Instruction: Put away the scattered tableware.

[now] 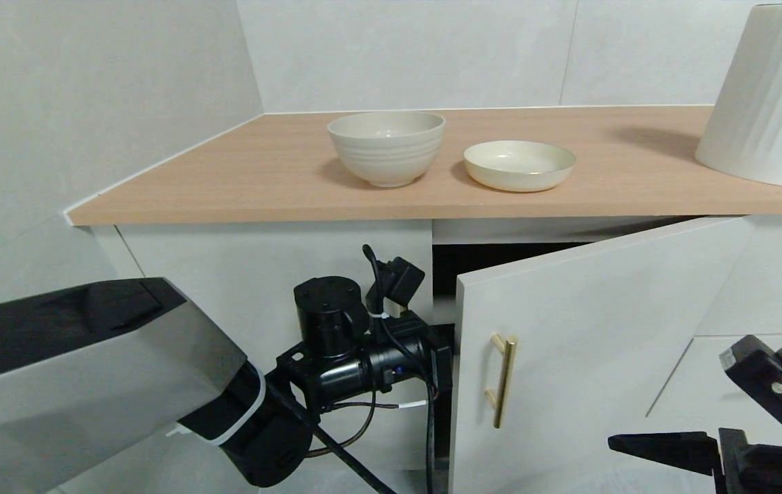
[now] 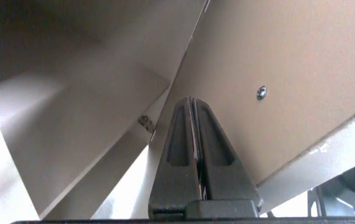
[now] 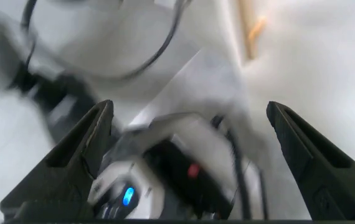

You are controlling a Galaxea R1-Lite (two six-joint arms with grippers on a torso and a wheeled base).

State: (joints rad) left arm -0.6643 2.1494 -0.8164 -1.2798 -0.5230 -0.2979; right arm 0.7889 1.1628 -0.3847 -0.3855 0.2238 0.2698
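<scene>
You have the bowl [image 1: 386, 147] and the shallow dish [image 1: 519, 165] on the table [image 1: 261, 185], the dish just at the bowl's 3 o'clock and not touching it. Your left end effector [image 2: 192, 109], fingers pressed together, sits behind the open cabinet door [image 1: 590, 329], at the bowl's 6 o'clock. Your right end effector [image 3: 189, 109] hangs with its fingers spread wide, at the door's 4 o'clock.
</scene>
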